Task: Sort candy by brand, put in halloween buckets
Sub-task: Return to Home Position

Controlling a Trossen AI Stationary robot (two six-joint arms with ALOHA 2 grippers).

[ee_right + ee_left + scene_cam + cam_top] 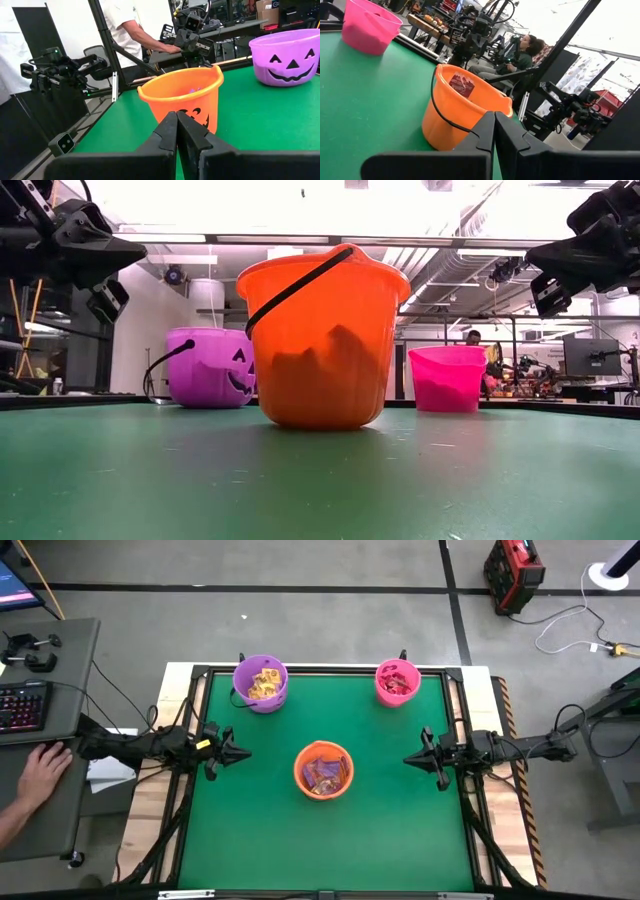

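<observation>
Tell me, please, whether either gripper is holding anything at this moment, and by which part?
Nothing is held. The left gripper and the right gripper are both shut with nothing between their fingers, one on each side of the orange bucket.

The grey floor (330, 625) was crossed by dark tape lines (250, 587). A side desk (75, 670) at the left bore a keyboard (22, 705); a red case (513, 575) and a white cable (565, 625) lay on the floor. Ceiling lights (275, 239) shone overhead.
</observation>
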